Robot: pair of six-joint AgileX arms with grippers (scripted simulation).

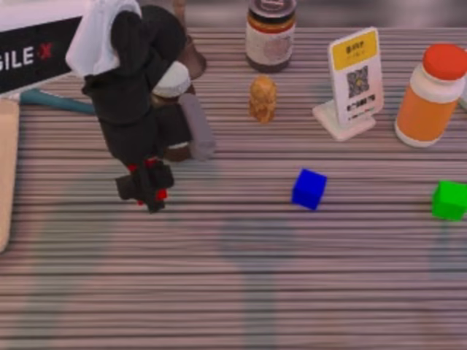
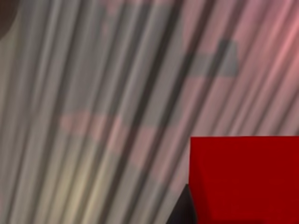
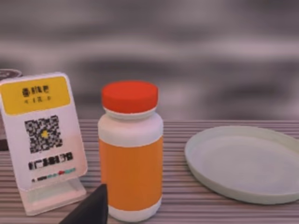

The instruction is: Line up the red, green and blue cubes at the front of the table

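Observation:
The red cube (image 2: 243,177) fills a corner of the left wrist view, with a dark fingertip (image 2: 183,207) pressed against its side. From above, only slivers of red show between the fingers of my left gripper (image 1: 149,188), which is shut on it over the left half of the table (image 1: 219,292). The blue cube (image 1: 309,189) sits right of centre. At the right edge lies the green cube (image 1: 449,200). My right arm is out of the top view; a dark part of my right gripper (image 3: 91,209) shows in front of an orange bottle.
Along the back stand a dark-lidded jar (image 1: 270,33), a small tan figurine (image 1: 263,98), a QR-code sign (image 1: 354,80) and the red-capped orange bottle (image 1: 432,95). A pale plate (image 3: 243,163) lies beside the bottle. A wooden board (image 1: 7,168) borders the left edge.

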